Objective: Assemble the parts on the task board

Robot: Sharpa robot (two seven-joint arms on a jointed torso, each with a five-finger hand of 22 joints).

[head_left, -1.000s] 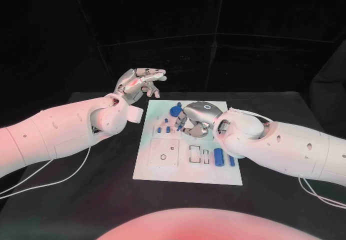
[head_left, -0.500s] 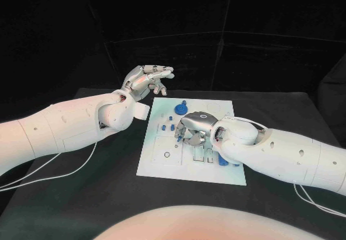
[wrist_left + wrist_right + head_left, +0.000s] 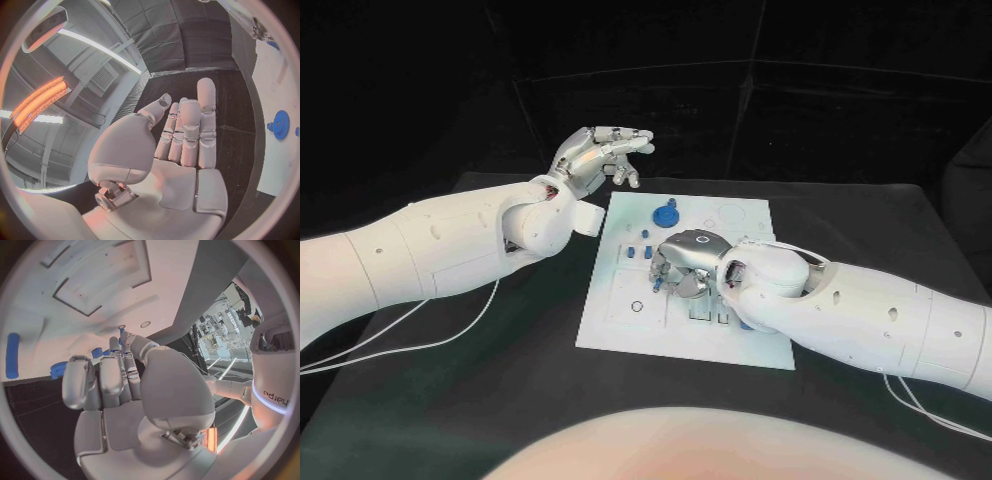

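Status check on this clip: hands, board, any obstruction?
Left hand open, raised off the far left corner of the board. Right hand over mid-board among blue parts; grasp unclear. Nothing in the way.

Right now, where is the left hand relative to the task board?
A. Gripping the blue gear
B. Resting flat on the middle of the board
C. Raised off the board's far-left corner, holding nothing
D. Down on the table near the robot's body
C: in the head view the left hand hangs beyond the far-left corner of the task board, fingers apart and empty, while the blue gear lies untouched on the board.
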